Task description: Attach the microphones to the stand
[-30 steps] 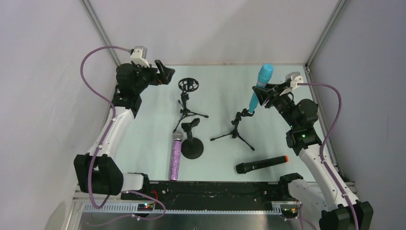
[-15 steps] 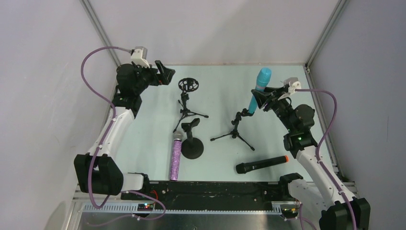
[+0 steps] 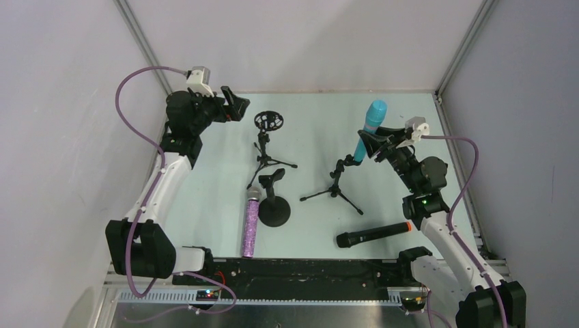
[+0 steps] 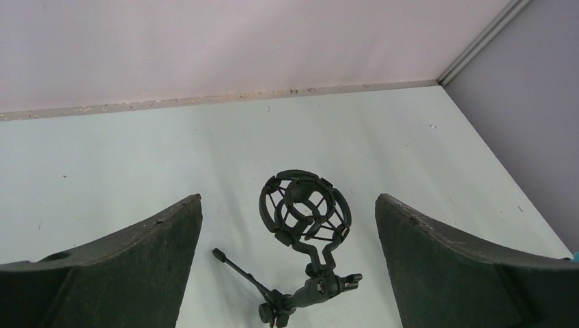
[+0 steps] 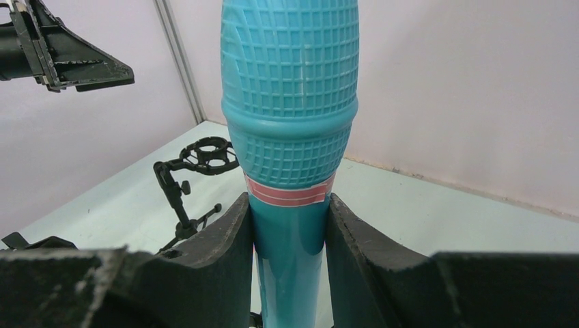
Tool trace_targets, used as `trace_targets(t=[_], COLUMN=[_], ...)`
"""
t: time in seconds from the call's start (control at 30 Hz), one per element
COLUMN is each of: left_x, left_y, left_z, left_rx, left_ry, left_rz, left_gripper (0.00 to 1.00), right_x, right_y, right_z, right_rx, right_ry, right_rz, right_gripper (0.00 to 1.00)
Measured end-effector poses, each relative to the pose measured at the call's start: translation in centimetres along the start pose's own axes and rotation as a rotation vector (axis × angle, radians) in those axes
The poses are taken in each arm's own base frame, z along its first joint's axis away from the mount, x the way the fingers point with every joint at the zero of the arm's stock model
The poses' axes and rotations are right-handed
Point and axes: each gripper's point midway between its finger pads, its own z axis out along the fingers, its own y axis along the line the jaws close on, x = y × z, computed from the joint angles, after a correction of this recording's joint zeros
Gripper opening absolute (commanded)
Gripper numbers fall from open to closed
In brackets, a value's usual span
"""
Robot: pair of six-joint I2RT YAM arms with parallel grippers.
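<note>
While the right tool (image 3: pixel 371 145) is pinching the blue mic (image 3: pixel 369 126) at the right stand (image 3: pixel 334 186), the left tool (image 3: pixel 237 107) is hanging spread far left; the purple mic (image 3: pixel 250 229) and black mic (image 3: pixel 372 234) are lying near.

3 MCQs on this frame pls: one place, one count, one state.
1. Where is the purple mic?
A) flat on the table, left of the round-base stand
B) in the shock mount
C) upright on a tripod
2. How many mics lie on the table?
A) one
B) two
C) three
3. The right tool is:
A) open and empty
B) shut on the cyan mic
C) shut on a stand leg

1 A: it lies beside that stand's base.
2 B: the purple one and the black mic.
3 B: both fingers press the cyan mic's handle.
</note>
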Motion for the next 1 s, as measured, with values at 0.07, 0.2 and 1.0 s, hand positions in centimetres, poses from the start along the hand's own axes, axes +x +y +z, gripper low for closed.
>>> trace_targets(t=[0.07,0.2,1.0], left_x=[0.00,0.00,0.05], left_y=[0.00,-0.01,0.02], left_z=[0.00,0.00,0.01], left_rx=[0.000,0.000,0.000], left_ry=[0.000,0.000,0.000], left_rz=[0.000,0.000,0.000], left_gripper=[1.00,1.00,1.00], right_x=[0.04,0.15,0.82], right_y=[0.09,0.14,0.43], right_z=[0.00,-0.09,-0.63], right_rx=[-0.003,-0.006,-0.019], right_ry=[-0.003,-0.010,-0.034], right_rz=[-0.001,-0.002,-0.010], right_gripper=[0.00,0.00,0.00])
